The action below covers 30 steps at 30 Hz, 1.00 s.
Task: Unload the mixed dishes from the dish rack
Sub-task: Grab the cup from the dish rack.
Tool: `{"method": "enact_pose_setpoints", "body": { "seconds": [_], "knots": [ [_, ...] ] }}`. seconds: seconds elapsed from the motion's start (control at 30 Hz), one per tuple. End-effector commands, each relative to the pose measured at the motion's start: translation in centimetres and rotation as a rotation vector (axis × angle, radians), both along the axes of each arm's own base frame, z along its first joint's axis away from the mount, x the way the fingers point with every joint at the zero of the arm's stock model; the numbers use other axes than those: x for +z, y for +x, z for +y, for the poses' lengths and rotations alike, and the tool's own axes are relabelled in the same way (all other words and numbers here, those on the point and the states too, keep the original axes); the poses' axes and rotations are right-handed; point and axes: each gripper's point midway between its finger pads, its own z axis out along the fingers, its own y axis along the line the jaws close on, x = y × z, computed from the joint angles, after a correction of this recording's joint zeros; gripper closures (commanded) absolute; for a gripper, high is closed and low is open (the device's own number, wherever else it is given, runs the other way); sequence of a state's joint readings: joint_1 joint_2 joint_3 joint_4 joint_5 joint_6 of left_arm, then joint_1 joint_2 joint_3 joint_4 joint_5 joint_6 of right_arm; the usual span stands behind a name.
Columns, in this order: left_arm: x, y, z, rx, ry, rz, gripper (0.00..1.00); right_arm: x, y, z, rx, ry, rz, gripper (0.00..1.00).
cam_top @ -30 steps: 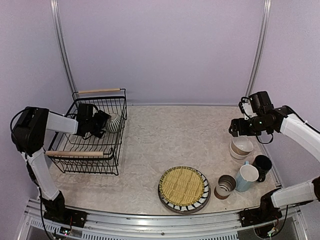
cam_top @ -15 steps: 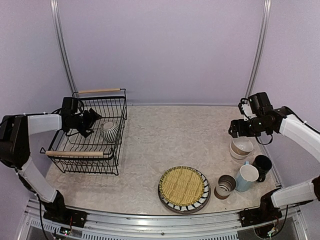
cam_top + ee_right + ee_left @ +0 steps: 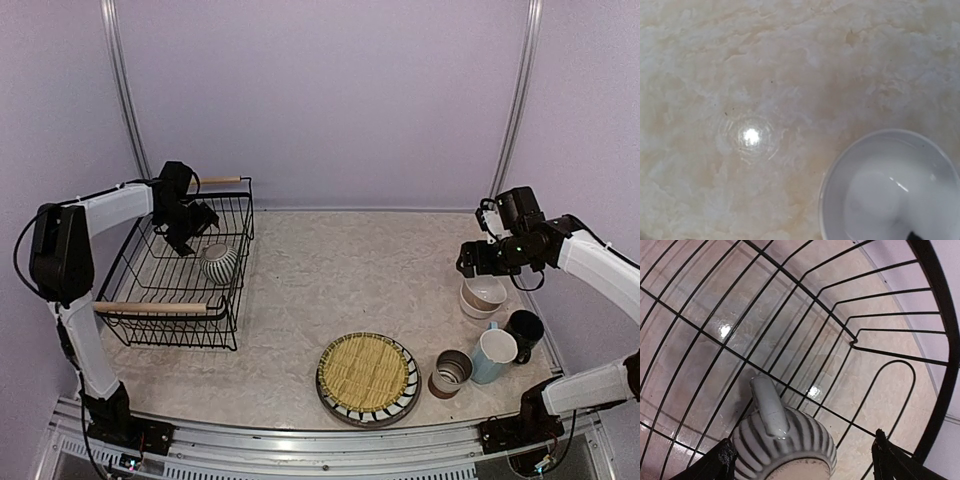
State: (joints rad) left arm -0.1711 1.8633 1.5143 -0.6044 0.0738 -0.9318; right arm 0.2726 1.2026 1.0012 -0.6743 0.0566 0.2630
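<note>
Top view, rack: the dish rack (image 3: 150,308) stands at the left of the table (image 3: 330,265); the grey-striped pot (image 3: 219,263) is the only dish in it, near its right wall.
Top view, unloaded: the yellow woven mat (image 3: 367,371) lies on the striped plate (image 3: 334,400). To the right stand the brown-white cup (image 3: 451,372), light blue mug (image 3: 494,355), black mug (image 3: 524,328) and stacked bowls (image 3: 484,295).
Top view, left arm: the left gripper (image 3: 190,235) hangs inside the rack, just behind the pot, jaws spread, holding nothing.
Top view, right arm: the right gripper (image 3: 468,260) hovers above the bowls, released and empty.
Left wrist view: the pot (image 3: 785,440) sits low between the spread fingertips (image 3: 722,460), its stub handle (image 3: 769,405) pointing up the frame. Rack wires (image 3: 855,337) run close behind it.
Right wrist view: only the white bowl (image 3: 890,190) and bare table (image 3: 765,75) show; nothing is gripped.
Risk 1: the glazed round body could slip or roll if the jaws close off-centre.
Risk 2: a finger may snag a floor wire and drag or lift the rack.
Risk 3: the pot could strike the flaring wall on lift-out.
Change, pot: a second ago it lay slightly further back by the right wall; it is still near that wall.
Change, left arm: the gripper has risen a little and turned, staying over much the same spot in the rack.
Change, right arm: position almost unaltered.
</note>
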Motion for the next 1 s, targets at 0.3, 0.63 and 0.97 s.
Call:
{"method": "enact_pose_setpoints", "body": {
  "seconds": [0.3,0.63,0.97],
  "knots": [
    [-6.7,0.8,0.2,0.092,0.087,0.24,0.26,-0.4,-0.4,-0.2,-0.007,-0.004,0.006,0.11],
    [-8.1,0.7,-0.3,0.11,0.068,0.264,0.53,-0.6,0.0,0.2,0.0,0.012,0.004,0.11],
    [-5.6,0.6,0.6,0.119,0.049,0.185,0.9,0.2,0.0,0.3,-0.003,0.028,-0.012,0.11]
  ]
}}
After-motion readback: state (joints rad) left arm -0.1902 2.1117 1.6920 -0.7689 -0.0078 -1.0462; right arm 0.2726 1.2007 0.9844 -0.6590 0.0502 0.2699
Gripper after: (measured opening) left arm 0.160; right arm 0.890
